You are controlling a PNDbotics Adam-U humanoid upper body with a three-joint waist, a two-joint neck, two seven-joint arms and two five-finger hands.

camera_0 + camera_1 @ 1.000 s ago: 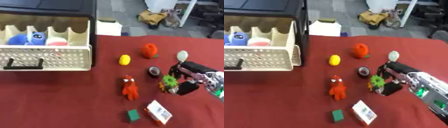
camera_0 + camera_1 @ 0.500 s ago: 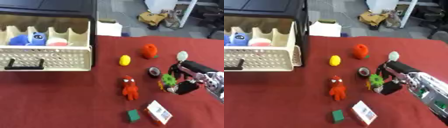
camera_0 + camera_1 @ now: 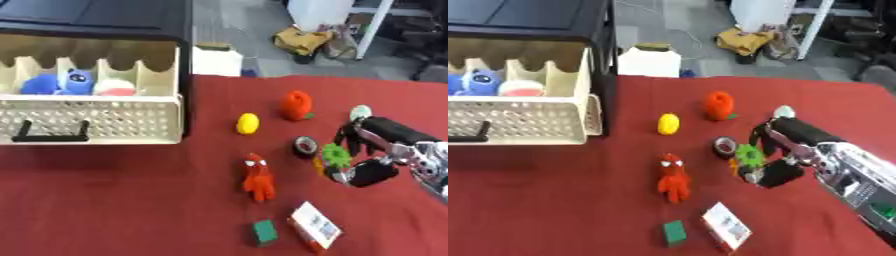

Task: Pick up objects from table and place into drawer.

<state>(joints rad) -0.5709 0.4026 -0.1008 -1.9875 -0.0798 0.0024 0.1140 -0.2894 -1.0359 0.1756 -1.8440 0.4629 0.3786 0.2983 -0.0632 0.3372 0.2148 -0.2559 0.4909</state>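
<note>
By black roll (image 3: 304,146), R hand (image 3: 367,159) pinches green toy (image 3: 334,154).

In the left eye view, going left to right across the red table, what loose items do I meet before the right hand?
Yellow toy → red figure → green block → orange fruit → black tape roll → small printed box → spiky green toy, at the right hand.
</note>
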